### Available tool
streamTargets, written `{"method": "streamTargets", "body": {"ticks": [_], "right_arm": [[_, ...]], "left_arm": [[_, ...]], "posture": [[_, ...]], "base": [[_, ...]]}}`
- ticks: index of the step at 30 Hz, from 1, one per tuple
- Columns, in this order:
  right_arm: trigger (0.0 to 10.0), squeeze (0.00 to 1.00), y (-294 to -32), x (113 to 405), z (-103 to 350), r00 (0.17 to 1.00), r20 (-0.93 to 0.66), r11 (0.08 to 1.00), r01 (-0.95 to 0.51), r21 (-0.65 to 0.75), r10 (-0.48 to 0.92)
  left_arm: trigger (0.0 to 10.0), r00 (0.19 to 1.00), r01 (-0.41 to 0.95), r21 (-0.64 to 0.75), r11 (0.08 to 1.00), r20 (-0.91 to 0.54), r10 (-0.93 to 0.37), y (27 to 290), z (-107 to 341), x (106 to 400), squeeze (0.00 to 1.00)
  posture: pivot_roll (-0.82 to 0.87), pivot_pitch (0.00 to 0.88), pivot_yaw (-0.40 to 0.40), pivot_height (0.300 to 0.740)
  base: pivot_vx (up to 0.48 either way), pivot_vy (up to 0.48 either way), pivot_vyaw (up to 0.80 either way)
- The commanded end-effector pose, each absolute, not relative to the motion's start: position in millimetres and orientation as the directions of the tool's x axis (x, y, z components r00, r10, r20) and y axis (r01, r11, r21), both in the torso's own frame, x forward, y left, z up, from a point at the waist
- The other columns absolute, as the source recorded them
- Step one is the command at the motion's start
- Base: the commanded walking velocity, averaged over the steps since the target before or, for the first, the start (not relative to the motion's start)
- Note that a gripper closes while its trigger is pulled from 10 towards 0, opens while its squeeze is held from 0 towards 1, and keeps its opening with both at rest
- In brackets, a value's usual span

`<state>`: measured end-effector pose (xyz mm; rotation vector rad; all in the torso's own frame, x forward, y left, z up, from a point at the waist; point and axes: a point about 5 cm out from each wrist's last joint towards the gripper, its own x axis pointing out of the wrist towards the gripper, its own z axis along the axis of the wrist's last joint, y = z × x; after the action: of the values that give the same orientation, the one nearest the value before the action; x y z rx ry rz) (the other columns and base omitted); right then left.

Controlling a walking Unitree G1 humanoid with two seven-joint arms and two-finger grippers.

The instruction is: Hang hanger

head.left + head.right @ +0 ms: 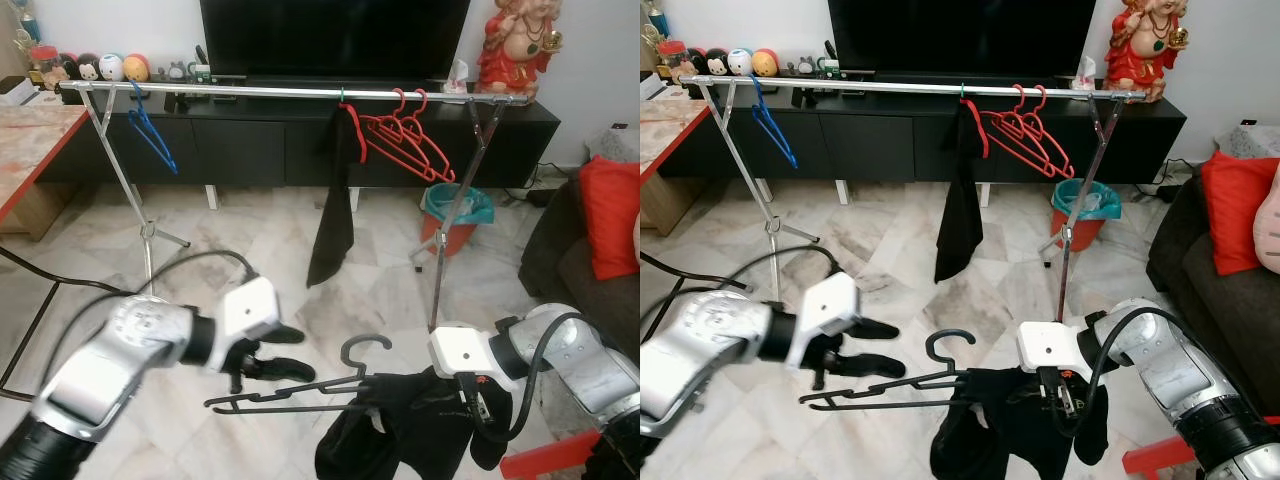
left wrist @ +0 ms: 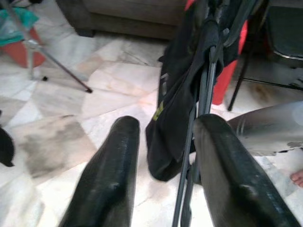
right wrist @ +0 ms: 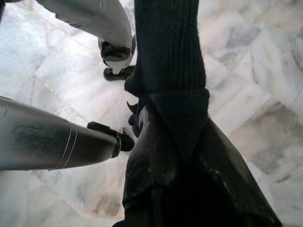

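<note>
The black hanger (image 1: 290, 395) sits low over the marble floor (image 1: 380, 270), lying nearly flat with its hook (image 1: 365, 348) curling upward, and a black garment (image 1: 420, 425) is bunched over its right end. The left gripper (image 1: 262, 368) is at the hanger's bare left end; in the left wrist view its 2 fingers (image 2: 106, 175) stand spread, with the hanger's thin bars running up between them, close against one finger. The right gripper (image 1: 1065, 395) is buried in the dark cloth, and I cannot tell how its jaws stand. Behind, a silver rail (image 1: 290, 92) spans the room, carrying a blue hanger (image 1: 150, 130) at the left, a hanging black cloth (image 1: 332, 220) near the middle, and 2 red hangers (image 1: 405, 140) beside it. A green-lined bin (image 1: 455, 212) stands by the rail's right legs.
</note>
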<state>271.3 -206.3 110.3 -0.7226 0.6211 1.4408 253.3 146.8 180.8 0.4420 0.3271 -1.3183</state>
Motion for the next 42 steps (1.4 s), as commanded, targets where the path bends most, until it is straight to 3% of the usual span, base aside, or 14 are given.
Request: {"method": "streamTargets", "body": {"ticks": [1,2,5,6,7,10,17,19,28,30,35,38,40,42], "right_arm": [[0.0,0.0,-214.2,277.3,113.3,0.117,-0.764,0.038,-0.992,-0.12,0.634],[0.0,0.0,-214.2,277.3,113.3,0.117,-0.764,0.038,-0.992,-0.12,0.634],[0.0,0.0,-223.5,286.6,114.0,0.25,-0.736,0.155,-0.968,-0.197,0.629],[0.0,0.0,-227.5,292.6,115.4,0.33,-0.714,0.225,-0.944,-0.242,0.618],[0.0,0.0,-230.8,298.2,116.7,0.405,-0.69,0.277,-0.914,-0.297,0.599],[0.0,0.0,-238.5,307.7,116.8,0.531,-0.651,0.406,-0.844,-0.35,0.543],[0.0,0.0,-234.2,315.9,112.7,0.632,-0.582,0.522,-0.767,-0.373,0.512],[0.0,0.0,-233.4,316.4,112.2,0.634,-0.58,0.525,-0.765,-0.372,0.512],[0.0,0.0,-207.5,342.2,152.4,0.742,-0.398,0.585,-0.671,-0.456,0.54],[0.0,0.0,-200.2,345.5,165.9,0.736,-0.364,0.572,-0.675,-0.466,0.571],[0.0,0.0,-192.4,346.8,177.2,0.699,-0.359,0.525,-0.708,-0.473,0.619],[0.0,0.0,-191.5,350.0,183.2,0.692,-0.381,0.491,-0.712,-0.502,0.613],[0.0,0.0,-190.6,350.4,187.5,0.685,-0.378,0.483,-0.717,-0.503,0.623],[0.0,0.0,-190.0,344.8,198.7,0.623,-0.405,0.4,-0.761,-0.511,0.669]], "left_arm": [[10.0,0.284,0.959,0.148,0.243,-0.438,-0.853,158.2,190.9,257.3,1.0],[10.0,0.284,0.959,0.148,0.243,-0.438,-0.853,158.2,190.9,257.3,1.0],[10.0,0.588,0.808,0.277,0.521,-0.31,-0.747,184.2,204.1,283.3,1.0],[10.0,0.735,0.676,0.327,0.661,-0.24,-0.634,198.9,209.2,297.0,0.96],[10.0,0.82,0.572,0.33,0.751,-0.194,-0.539,209.8,211.6,304.4,0.0],[10.0,0.933,0.359,0.3,0.884,-0.124,-0.337,228.2,209.5,312.4,0.0],[10.0,0.995,0.095,0.191,0.977,-0.051,-0.087,238.4,190.7,313.1,0.0],[10.0,0.995,0.089,0.18,0.98,-0.053,-0.081,237.8,189.0,313.5,0.0],[10.0,0.908,0.367,0.094,0.925,-0.252,-0.335,189.3,155.3,306.9,0.0],[10.0,0.856,0.474,0.078,0.877,-0.273,-0.439,173.4,152.0,301.4,0.0],[10.0,0.785,0.587,0.053,0.808,-0.281,-0.552,154.2,153.7,295.3,0.0],[10.0,0.675,0.721,0.054,0.691,-0.28,-0.683,134.7,155.3,284.0,0.0],[10.0,0.642,0.751,0.048,0.658,-0.285,-0.712,130.7,154.3,280.2,0.0],[10.0,0.567,0.809,0.017,0.588,-0.287,-0.772,121.7,152.5,272.4,0.0]], "posture": [[0.12,0.0,-0.042,0.74],[0.12,0.0,-0.042,0.74],[0.12,0.0,-0.045,0.74],[0.12,0.0,-0.046,0.74],[0.12,0.0,-0.049,0.74],[0.12,0.0,-0.053,0.74],[0.12,0.0,-0.055,0.74],[0.12,0.0,-0.055,0.74],[0.11,0.0,-0.05,0.74],[0.11,0.0,-0.049,0.74],[0.11,0.0,-0.049,0.74],[0.11,0.0,-0.044,0.74],[0.1,0.0,-0.041,0.74],[0.1,0.0,-0.035,0.74]], "base": [[0.0,0.0,0.0],[0.0,0.0,0.0],[0.0,0.0,0.0],[0.0,0.0,0.0],[0.0,0.0,0.0],[0.0,0.0,0.0],[0.0,0.0,0.0],[0.0,0.0,0.0],[0.0,0.0,0.0],[0.0,0.0,0.0],[0.0,0.0,0.0],[0.0,0.0,0.0],[0.0,0.0,0.0],[0.0,0.0,0.0]]}}
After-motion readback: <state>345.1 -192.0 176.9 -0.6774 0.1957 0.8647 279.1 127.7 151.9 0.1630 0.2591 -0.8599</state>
